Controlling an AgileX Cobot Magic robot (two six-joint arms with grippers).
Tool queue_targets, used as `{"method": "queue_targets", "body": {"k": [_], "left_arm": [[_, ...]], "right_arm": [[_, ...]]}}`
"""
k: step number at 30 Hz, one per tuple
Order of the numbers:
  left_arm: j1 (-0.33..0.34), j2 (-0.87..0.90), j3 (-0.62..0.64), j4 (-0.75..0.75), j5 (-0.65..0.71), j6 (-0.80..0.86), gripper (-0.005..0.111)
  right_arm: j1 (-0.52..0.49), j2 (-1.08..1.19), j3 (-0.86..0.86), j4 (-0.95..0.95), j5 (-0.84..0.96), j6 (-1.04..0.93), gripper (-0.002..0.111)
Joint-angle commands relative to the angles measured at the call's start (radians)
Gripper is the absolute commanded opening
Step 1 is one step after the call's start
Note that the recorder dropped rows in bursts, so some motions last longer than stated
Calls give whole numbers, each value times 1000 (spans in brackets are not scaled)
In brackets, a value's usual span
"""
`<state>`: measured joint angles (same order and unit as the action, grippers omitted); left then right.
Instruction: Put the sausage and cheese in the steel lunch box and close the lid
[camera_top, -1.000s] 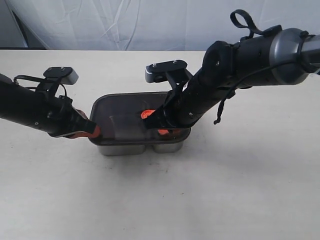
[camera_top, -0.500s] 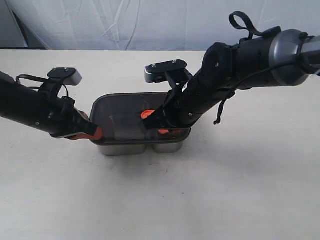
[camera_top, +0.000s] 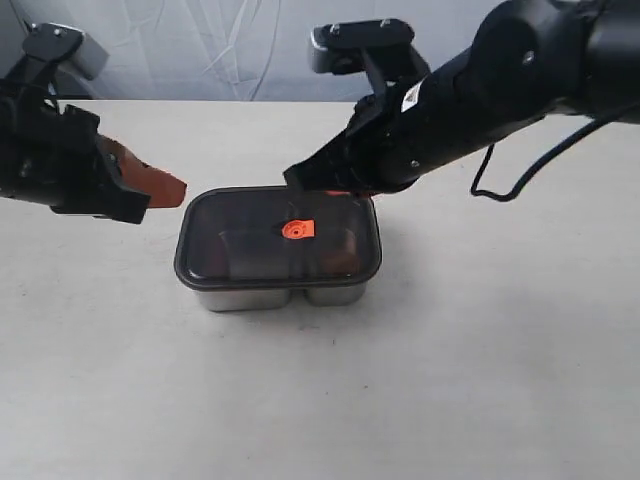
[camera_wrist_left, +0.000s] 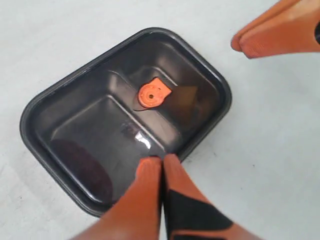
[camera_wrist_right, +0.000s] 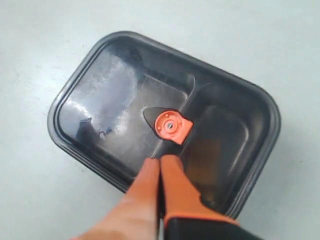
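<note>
Right, from my station the steel lunch box (camera_top: 250, 297) sits near the middle of the tabletop (camera_top: 480, 350), and the lid (camera_top: 278, 235) lies flat on it, covering the whole rim, with its orange tab (camera_top: 296, 229) facing up at the centre. In the exterior view only the box's front wall shows under the lid's dark edge.

The left gripper (camera_top: 170, 188) hangs off the left end of the box, raised and clear of the lid. Its jaws are pressed together with nothing between them. My left wrist view confirms this: the two orange tips of the left gripper (camera_wrist_left: 161, 161) meet over the lid (camera_wrist_left: 100, 125), and the tab (camera_wrist_left: 152, 93) shows beyond them.

The right gripper (camera_top: 292, 180) hovers over the far edge of the lid, near its middle, and is not touching it as far as I can tell. Its jaws are also closed and empty. In the right wrist view the right gripper (camera_wrist_right: 160, 162) points at the tab (camera_wrist_right: 172, 126) on the lid (camera_wrist_right: 115, 100).

Through the smoky plastic I make out a dim reddish shape in the larger compartment, which I take for the sausage (camera_wrist_left: 80, 165). A dull yellowish patch in the smaller compartment looks like the cheese (camera_wrist_left: 192, 95). Both are too murky to describe further.
</note>
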<state>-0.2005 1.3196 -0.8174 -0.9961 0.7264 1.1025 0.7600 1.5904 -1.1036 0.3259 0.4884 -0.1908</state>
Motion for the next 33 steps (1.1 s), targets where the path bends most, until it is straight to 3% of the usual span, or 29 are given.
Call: {"method": "queue_targets", "body": {"k": [1, 8, 13, 17, 21, 26, 33], "left_arm": [[-2, -170, 7, 124, 67, -128, 0], [-2, -550, 116, 227, 63, -265, 0], [-2, -907, 198, 422, 80, -515, 0], [-2, -1136, 224, 525, 141, -703, 0], [-2, -1310, 229, 499, 209, -798, 0], [-2, -1320, 221, 438, 349, -812, 0], [-2, -1320, 221, 444, 347, -808, 0]], "right_arm": [[-1, -143, 49, -143, 25, 142, -1], [-1, -412, 289, -264, 14, 299, -1], [-1, -588, 454, -264, -2, 335, -1], [-1, -662, 524, -207, 21, 347, -1], [-1, -685, 534, -112, 103, 347, -1], [-1, -686, 534, -92, 94, 347, -1], [-1, -686, 534, -92, 82, 347, -1]]}}
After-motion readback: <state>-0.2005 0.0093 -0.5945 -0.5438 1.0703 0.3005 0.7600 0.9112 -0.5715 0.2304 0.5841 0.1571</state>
